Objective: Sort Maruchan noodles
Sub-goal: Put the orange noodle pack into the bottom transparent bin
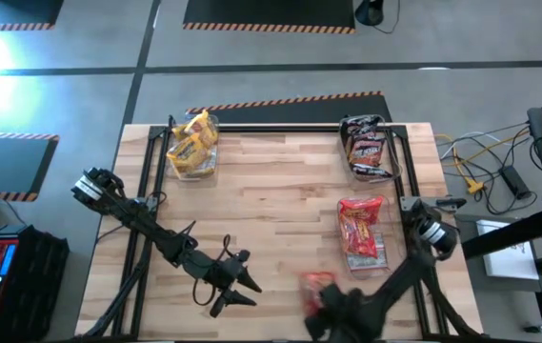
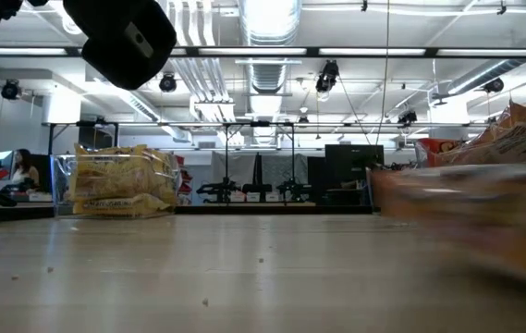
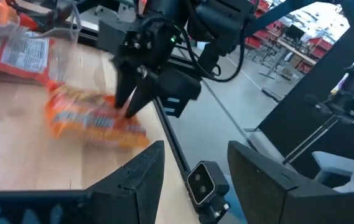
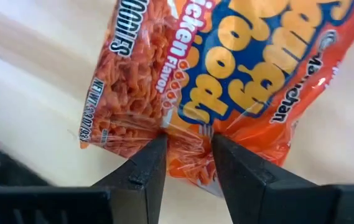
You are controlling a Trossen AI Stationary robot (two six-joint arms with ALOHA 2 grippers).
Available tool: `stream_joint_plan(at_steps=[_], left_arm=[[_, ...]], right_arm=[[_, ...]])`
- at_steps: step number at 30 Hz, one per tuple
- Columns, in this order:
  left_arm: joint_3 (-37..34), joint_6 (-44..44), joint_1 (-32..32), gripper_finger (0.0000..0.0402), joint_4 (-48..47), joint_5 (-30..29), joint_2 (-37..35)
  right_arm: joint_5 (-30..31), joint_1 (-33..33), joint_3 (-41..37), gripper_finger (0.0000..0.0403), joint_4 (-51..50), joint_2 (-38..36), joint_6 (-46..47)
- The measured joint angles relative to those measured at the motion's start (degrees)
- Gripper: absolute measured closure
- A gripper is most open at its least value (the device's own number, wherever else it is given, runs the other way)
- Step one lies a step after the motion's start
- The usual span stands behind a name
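The right gripper (image 4: 188, 158) pinches the edge of an orange chicken-flavor Maruchan packet (image 1: 316, 284), near the front table edge, just short of the bin of orange packets (image 1: 362, 232). The grip is on thin wrapper only, so carrying it slowly and level over that bin would be wise. The left gripper (image 1: 242, 286) waits left of the packet, fingers apart, empty.

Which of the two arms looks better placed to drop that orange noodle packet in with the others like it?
The right. Its hand already pinches the orange packet by its edge, and the bin of red-orange packets sits on that arm's side. The left hand is empty, toward the table's middle.
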Motion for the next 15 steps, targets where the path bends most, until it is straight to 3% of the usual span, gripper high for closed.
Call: stream_joint_plan(at_steps=[6, 10, 15], left_arm=[[-0.01, -0.98, -0.09, 0.0242, -0.48, 0.04, 0.00], [-0.08, -2.57, -0.24, 0.0241, -2.91, 0.02, -0.35], [-0.14, -4.41, -0.35, 0.0241, -7.99, -0.14, -0.42]], right_arm=[[12.58, -6.70, -0.25, 0.0276, 10.16, 0.45, -20.88], [14.06, -9.52, -0.25, 0.0277, 13.92, -1.15, -29.83], [14.26, -8.49, 0.91, 0.0284, 13.85, -3.43, -32.06]])
